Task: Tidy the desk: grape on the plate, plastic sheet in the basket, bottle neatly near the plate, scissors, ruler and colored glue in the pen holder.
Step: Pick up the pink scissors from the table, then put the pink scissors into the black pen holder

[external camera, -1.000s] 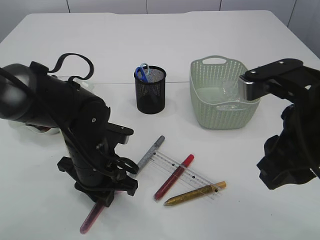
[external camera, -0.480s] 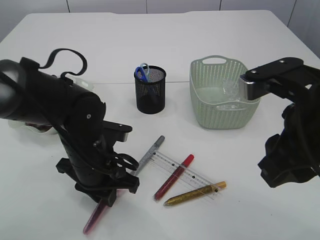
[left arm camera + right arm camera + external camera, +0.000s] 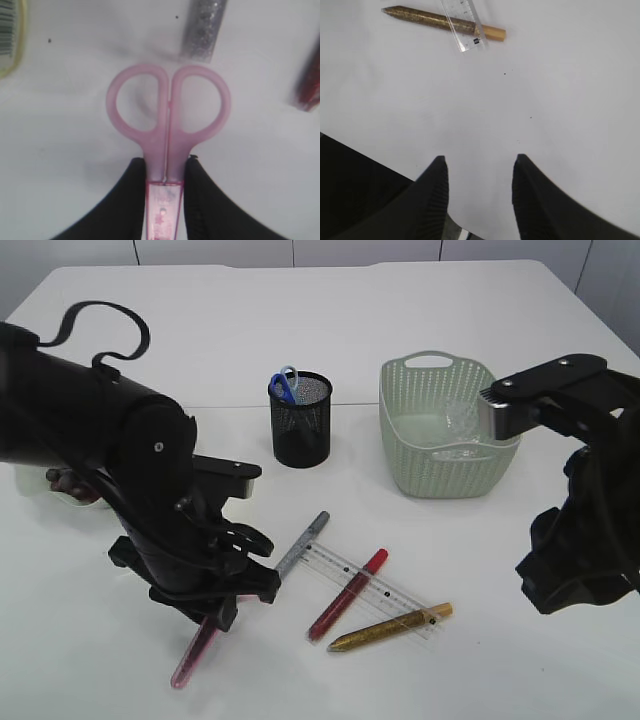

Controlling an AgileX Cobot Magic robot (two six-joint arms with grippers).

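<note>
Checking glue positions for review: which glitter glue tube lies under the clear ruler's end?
The gold glitter glue tube; the clear plastic ruler crosses its capped end, unlike the silver one.

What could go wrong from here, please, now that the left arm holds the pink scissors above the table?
The left gripper pinches the pink scissors only at the narrow neck below the handles, so they might twist or slip on the way. The pen holder already holds a blue-handled item, which could block them going in. The silver glue tube and ruler lie close beside the arm and could get knocked.
</note>
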